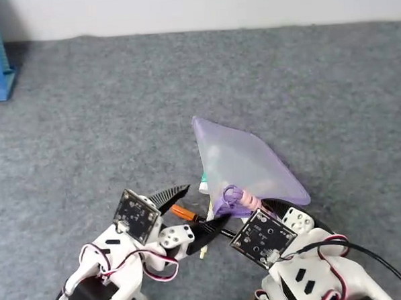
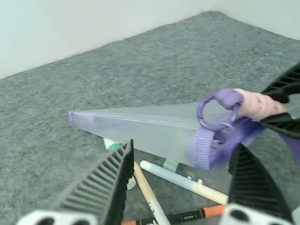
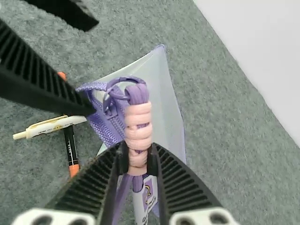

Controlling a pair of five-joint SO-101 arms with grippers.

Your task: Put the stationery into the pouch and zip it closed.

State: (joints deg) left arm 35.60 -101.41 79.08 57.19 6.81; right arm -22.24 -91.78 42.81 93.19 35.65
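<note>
Over the carpet (image 1: 84,116), right gripper (image 3: 137,152) grips translucent lilac pouch (image 1: 245,161) by seemingly braided cord (image 3: 138,126); left gripper (image 2: 183,147) gapes.

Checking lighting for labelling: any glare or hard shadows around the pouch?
High view: soft, even light; the pouch throws only a faint shadow on the carpet. Left wrist view: no glare on it. Right wrist view: pens cast no hard shadows.

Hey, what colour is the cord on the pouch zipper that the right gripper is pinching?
The cord is pale pink, tied to a purple ring; the right wrist view shows it best.
</note>
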